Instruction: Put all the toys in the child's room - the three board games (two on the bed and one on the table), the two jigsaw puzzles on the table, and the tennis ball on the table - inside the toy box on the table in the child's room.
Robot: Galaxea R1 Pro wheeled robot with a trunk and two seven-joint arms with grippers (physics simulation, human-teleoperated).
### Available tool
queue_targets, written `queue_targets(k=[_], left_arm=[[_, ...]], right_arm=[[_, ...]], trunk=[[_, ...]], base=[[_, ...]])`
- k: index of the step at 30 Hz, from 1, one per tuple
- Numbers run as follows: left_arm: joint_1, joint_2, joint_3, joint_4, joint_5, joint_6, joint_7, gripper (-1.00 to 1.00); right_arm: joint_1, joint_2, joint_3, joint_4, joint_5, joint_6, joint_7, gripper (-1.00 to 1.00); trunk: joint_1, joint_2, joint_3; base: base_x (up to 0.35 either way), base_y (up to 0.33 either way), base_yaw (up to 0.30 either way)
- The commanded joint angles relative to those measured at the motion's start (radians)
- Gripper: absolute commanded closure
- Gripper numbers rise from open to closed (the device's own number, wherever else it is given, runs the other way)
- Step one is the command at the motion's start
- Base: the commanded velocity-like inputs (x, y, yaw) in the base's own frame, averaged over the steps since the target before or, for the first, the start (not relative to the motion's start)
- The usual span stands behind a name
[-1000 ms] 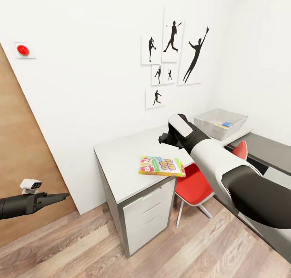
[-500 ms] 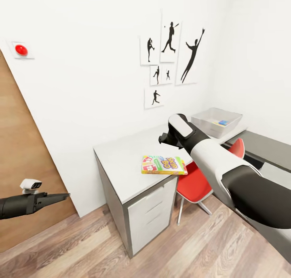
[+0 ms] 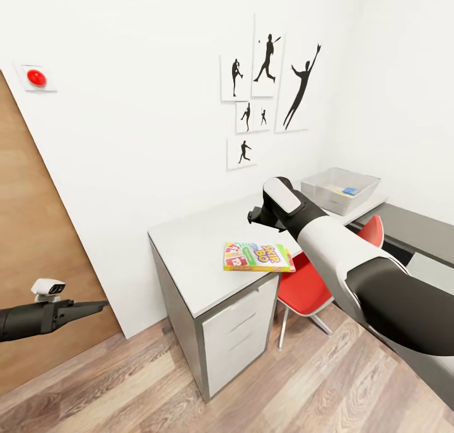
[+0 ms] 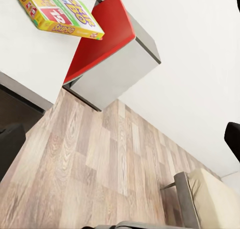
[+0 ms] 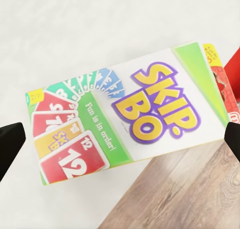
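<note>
The SKIP-BO board game [image 3: 258, 257] [image 5: 130, 124] [image 4: 57, 13] lies flat on the light-grey table [image 3: 189, 250], with one end sticking out past the table's front edge. My right gripper [image 5: 120, 139] hovers open just above it, fingertips [image 5: 10, 144] wide apart; in the head view the box is plainly visible. The toy box [image 3: 340, 190] stands at the table's far right against the wall, with a small blue item [image 3: 350, 191] inside. My left gripper [image 3: 85, 307] [image 4: 120, 139] is open and empty, out over the floor to the left. A corner of the bed [image 4: 217, 199] is visible.
A red chair [image 3: 309, 282] is tucked under the table beside white drawers [image 3: 236, 332]. The lower dark-grey desk section [image 3: 416, 228] runs along the right. A wooden door [image 3: 38, 244] is at the left, and wood floor [image 3: 189, 401] lies in front.
The whole head view has shifted slightly, so the camera moved. The SKIP-BO box still lies on the table and both arms keep the same pose.
</note>
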Motion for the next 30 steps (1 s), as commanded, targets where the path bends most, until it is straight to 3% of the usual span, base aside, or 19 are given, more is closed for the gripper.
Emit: queue_targets(k=[1,30], left_arm=[[-0.001,0.000,0.000,0.000,-0.001,0.011,-0.004,-1.00],[-0.001,0.000,0.000,0.000,-0.001,0.011,-0.004,-1.00]], right_arm=[[-0.001,-0.001,0.007,-0.001,-0.007,0.004,-0.006,-1.00],[-0.001,-0.002,0.006,0.006,-0.008,0.006,-0.006,-1.00]], trunk=[[0.000,-0.001,-0.001],[0.000,-0.001,0.021]], base=[[0.000,0.001,0.000],[0.078,0.014,-0.158]])
